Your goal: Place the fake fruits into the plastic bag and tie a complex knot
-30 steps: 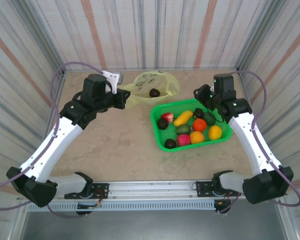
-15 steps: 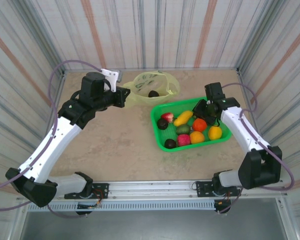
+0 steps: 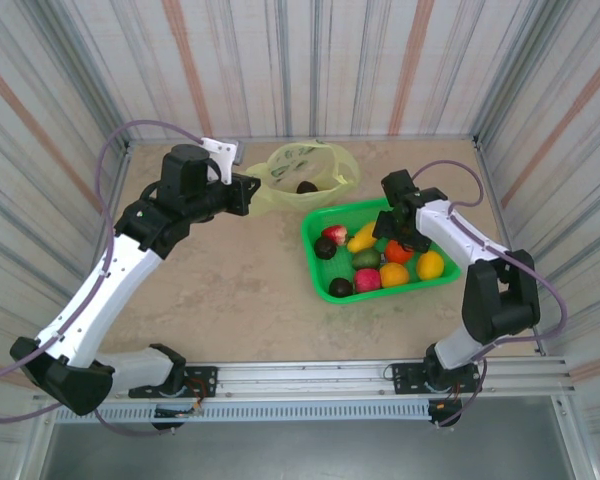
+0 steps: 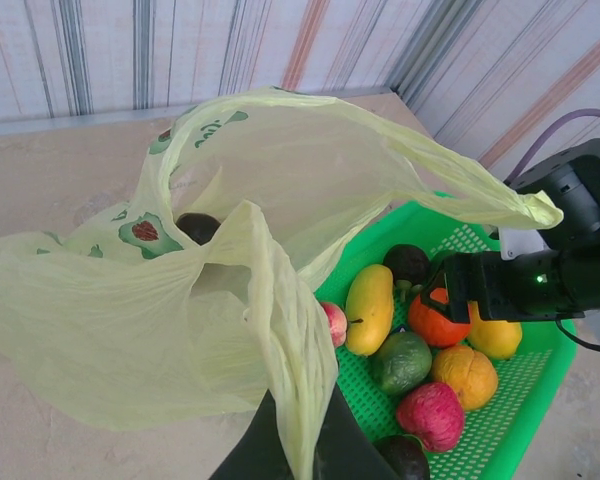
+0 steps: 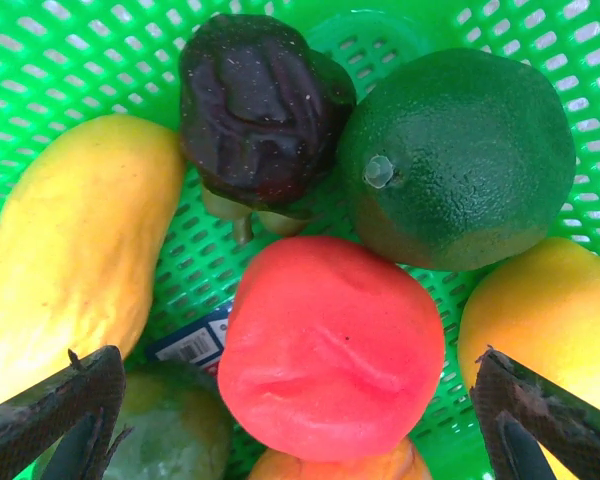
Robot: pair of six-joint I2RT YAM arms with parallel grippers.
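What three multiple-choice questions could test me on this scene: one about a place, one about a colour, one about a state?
1. Where does the dark fruit outside the green basket lie?
A. On bare table
B. Inside the plastic bag
C. On the basket's rim

2. What colour is the fruit centred below the right gripper?
A. Red
B. Blue
C. White

3. What is the left gripper doing?
A. Standing open, empty
B. Holding a yellow fruit
C. Pinching the bag

Answers:
1 B: the dark fruit shows through the plastic bag's open mouth, apart from the green basket.
2 A: the red fruit sits midway between the right gripper's wide-open fingers in the right wrist view.
3 C: the left gripper is shut on a fold of the bag in the left wrist view.
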